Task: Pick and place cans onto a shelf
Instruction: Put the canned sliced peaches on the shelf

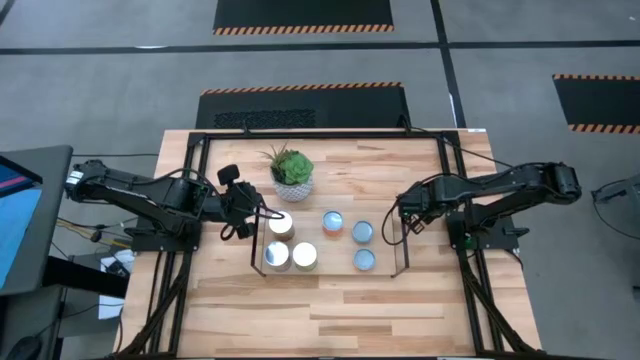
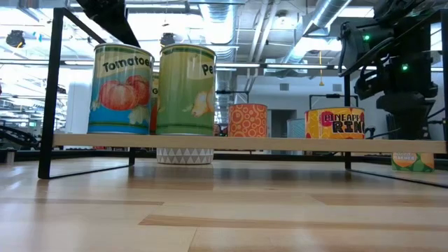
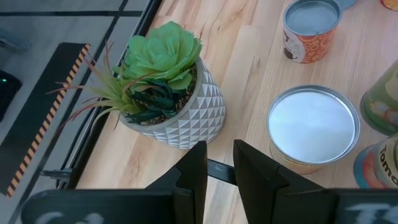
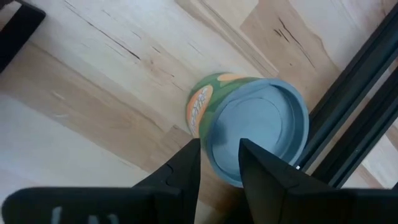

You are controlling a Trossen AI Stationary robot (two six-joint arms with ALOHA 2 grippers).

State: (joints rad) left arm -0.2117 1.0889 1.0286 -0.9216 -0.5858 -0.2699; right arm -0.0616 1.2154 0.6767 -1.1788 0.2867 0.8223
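Right pincer (image 1: 405,218) above the right end of the shelf (image 1: 390,250), nearer arm there; left pincer (image 1: 243,212) at the other end, fingers slightly apart, empty. Level view: green can (image 2: 413,162) upright on the table, below and past the shelf. Right wrist: fingers apart, empty, can straight ahead, beside a black bar (image 4: 354,93).

Readable stuff is all on the cans up on the shelf (image 2: 245,143) in the low view. The can at the left end (image 2: 120,89) says "Tomatoe", cut off at its edge. The green can touching it (image 2: 185,89) shows just "Pe". The yellow can near the right end (image 2: 334,123) reads "INEAPP" over "RIN". Nothing else legible.
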